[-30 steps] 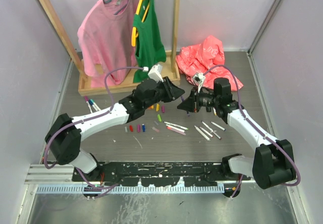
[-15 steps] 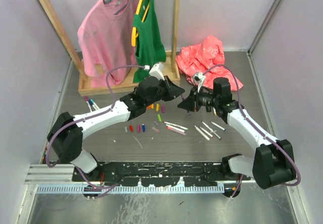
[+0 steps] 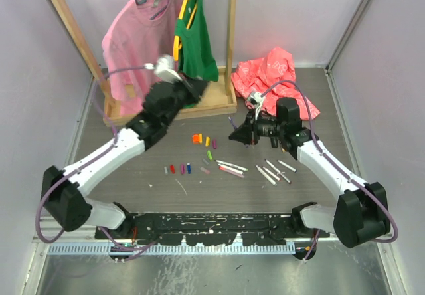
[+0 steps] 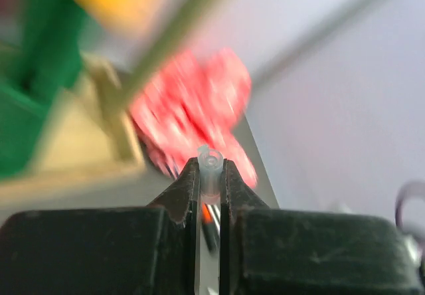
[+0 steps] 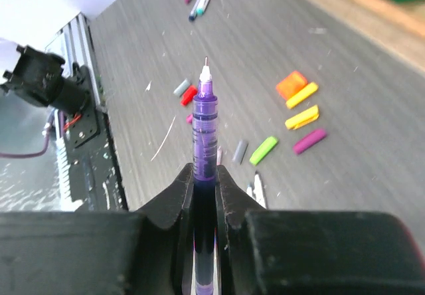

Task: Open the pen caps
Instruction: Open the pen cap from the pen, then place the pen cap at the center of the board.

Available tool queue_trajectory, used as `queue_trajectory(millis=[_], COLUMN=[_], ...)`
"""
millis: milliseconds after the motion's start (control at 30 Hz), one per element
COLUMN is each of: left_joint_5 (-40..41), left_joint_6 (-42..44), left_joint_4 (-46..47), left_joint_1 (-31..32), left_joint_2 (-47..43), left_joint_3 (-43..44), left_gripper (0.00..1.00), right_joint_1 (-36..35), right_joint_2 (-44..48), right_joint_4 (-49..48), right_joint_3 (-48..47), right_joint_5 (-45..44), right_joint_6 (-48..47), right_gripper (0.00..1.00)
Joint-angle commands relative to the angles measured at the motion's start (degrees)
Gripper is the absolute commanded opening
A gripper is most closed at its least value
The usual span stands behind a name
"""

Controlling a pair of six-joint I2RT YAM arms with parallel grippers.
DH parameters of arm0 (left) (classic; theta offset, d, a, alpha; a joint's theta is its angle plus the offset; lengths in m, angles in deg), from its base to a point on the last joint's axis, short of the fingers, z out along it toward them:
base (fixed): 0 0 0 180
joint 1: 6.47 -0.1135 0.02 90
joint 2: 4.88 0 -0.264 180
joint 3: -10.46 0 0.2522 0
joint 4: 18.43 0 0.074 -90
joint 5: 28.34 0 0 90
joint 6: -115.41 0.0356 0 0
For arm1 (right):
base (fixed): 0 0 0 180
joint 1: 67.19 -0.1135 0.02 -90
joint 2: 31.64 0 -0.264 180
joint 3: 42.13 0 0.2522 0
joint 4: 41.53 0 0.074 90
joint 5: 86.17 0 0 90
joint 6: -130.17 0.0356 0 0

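The cap [image 4: 211,162] has come away since a second ago: your left gripper [image 4: 210,174], pinched tight on it, has swung it back toward the clothes rack [image 3: 230,36]. The purple pen [image 5: 204,109], nib bare, stands clamped in your right gripper [image 5: 204,175], probably as the anchor for that pull. Other loose caps [image 3: 197,137] lie on the table [image 3: 133,182] below, a likely drop spot.

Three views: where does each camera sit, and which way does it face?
Top external: above and behind the arms, facing down on the table; left arm and right arm show.
Left wrist: on the left arm, facing the red bag; left pincer grips a pen cap.
Right wrist: facing down at the table; right pincer grips a purple pen.
Shared: top and right wrist show the orange cap.
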Motion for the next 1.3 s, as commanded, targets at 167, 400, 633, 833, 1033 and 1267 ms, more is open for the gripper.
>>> queue_trajectory(millis=[167, 400, 633, 833, 1033, 1267], left_joint_5=[9.86, -9.68, -17.64, -24.54, -20.48, -14.52], left_joint_6=[9.01, 6.47, 1.63, -4.58, -0.70, 6.04], left_joint_4=[6.28, 8.00, 18.23, 21.77, 17.53, 9.28], left_joint_1=[-5.96, -5.99, -5.94, -5.48, 2.28, 6.14], left_joint_2=[-6.85, -11.25, -17.16, -9.61, 2.89, 16.22], left_joint_3=[4.94, -1.41, -16.96, -19.90, -14.66, -4.66], left_gripper=[0.00, 0.00, 0.00, 0.00, 0.00, 0.00], right_joint_1=[-0.17, 3.60, 11.96, 19.40, 25.31, 29.04], right_joint_2=[0.30, 2.86, 5.65, 3.41, -0.13, -3.80], right_joint_4=[8.24, 16.62, 23.73, 25.96, 26.40, 25.93], right_joint_3=[-0.55, -4.75, -8.06, -9.62, -10.32, -10.59], right_joint_5=[2.70, -1.58, -14.11, -19.72, -24.54, -28.60], right_joint_6=[-3.91, -12.02, -20.52, -22.50, -23.16, -23.95], right_gripper=[0.01, 0.01, 0.01, 0.01, 0.01, 0.01])
